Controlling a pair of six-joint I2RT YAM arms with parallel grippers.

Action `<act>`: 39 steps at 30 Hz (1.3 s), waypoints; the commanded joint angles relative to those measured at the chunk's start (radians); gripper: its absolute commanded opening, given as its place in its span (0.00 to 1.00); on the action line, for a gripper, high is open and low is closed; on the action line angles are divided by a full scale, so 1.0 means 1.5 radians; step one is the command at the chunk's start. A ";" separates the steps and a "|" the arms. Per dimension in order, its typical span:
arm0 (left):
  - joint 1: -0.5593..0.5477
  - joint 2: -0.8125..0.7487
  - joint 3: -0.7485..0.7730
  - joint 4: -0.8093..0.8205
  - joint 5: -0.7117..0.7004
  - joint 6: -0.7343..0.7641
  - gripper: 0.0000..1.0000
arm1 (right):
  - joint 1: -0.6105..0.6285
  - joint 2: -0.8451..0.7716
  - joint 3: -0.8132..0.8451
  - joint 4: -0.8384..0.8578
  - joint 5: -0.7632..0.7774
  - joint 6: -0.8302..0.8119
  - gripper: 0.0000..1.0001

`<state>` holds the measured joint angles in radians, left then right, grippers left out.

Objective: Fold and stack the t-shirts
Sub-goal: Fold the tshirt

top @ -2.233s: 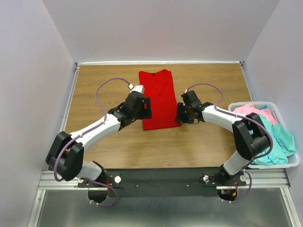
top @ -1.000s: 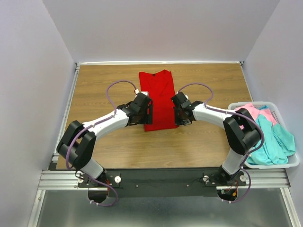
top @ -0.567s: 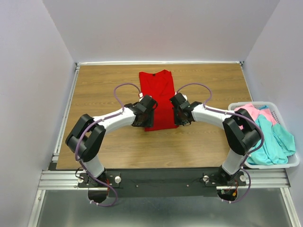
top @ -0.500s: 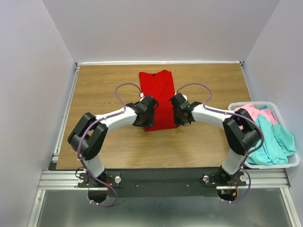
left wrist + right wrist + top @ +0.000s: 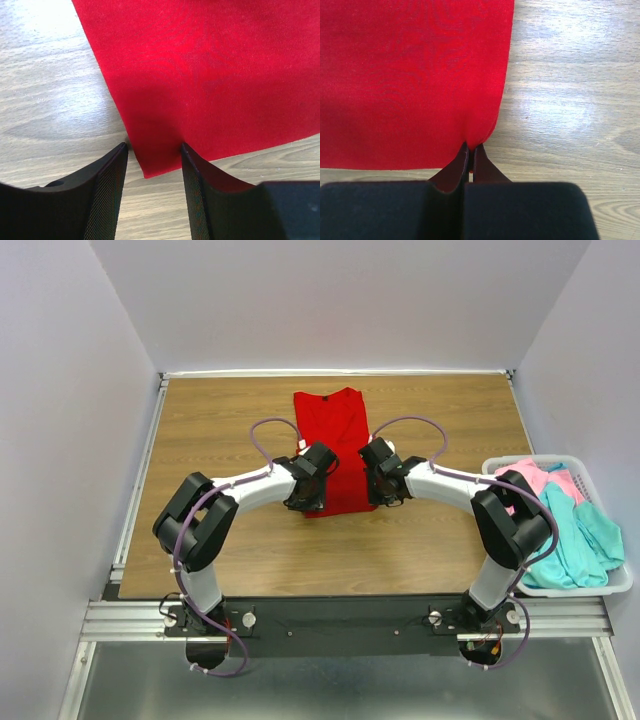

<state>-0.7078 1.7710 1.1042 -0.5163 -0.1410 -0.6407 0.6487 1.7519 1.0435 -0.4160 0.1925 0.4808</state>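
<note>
One red t-shirt, one laundry basket at four o'clock, pink and teal t-shirts inside, number unclear, two arms, one table

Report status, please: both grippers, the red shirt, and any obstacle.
Left gripper open, astride near left corner of red shirt. Right gripper shut on near right corner. Shirt flat on table. Basket stands aside.

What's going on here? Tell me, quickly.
Two robot arms are working on a red t-shirt that lies flat on the wooden table. The right gripper is shut, pinching the shirt's near right corner. The left gripper straddles the near left corner, jaws apart, not yet closed. A pink shirt and a teal shirt sit in the white basket at the right.
</note>
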 commanded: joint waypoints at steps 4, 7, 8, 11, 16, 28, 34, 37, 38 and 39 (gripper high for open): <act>-0.009 0.006 -0.008 -0.049 0.008 -0.014 0.54 | 0.008 0.036 -0.040 -0.057 0.007 -0.009 0.01; -0.011 0.004 -0.013 -0.052 0.008 -0.017 0.53 | 0.008 0.031 -0.041 -0.057 0.007 -0.009 0.01; -0.011 0.002 -0.014 -0.054 0.007 -0.017 0.49 | 0.008 0.028 -0.041 -0.057 0.008 -0.009 0.01; -0.011 0.002 -0.014 -0.059 0.005 -0.018 0.48 | 0.008 0.024 -0.042 -0.057 0.009 -0.009 0.01; -0.012 0.015 -0.012 -0.063 0.010 -0.012 0.38 | 0.008 0.029 -0.039 -0.057 0.006 -0.010 0.01; -0.012 -0.008 -0.020 -0.074 0.016 0.006 0.00 | 0.008 -0.003 -0.042 -0.066 -0.045 -0.017 0.01; -0.026 -0.086 -0.062 -0.108 0.030 0.015 0.00 | 0.015 -0.076 -0.043 -0.142 -0.101 -0.015 0.01; -0.073 -0.146 -0.100 -0.134 0.033 0.002 0.00 | 0.030 -0.126 -0.059 -0.189 -0.161 -0.015 0.01; -0.092 -0.184 -0.109 -0.154 0.035 -0.020 0.00 | 0.039 -0.163 -0.073 -0.214 -0.203 -0.011 0.01; -0.108 -0.207 -0.127 -0.163 0.038 -0.036 0.00 | 0.046 -0.183 -0.080 -0.227 -0.218 -0.006 0.01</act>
<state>-0.7971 1.5894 0.9730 -0.6254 -0.0967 -0.6514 0.6907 1.5932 0.9684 -0.5735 -0.0013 0.4709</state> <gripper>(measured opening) 0.010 0.015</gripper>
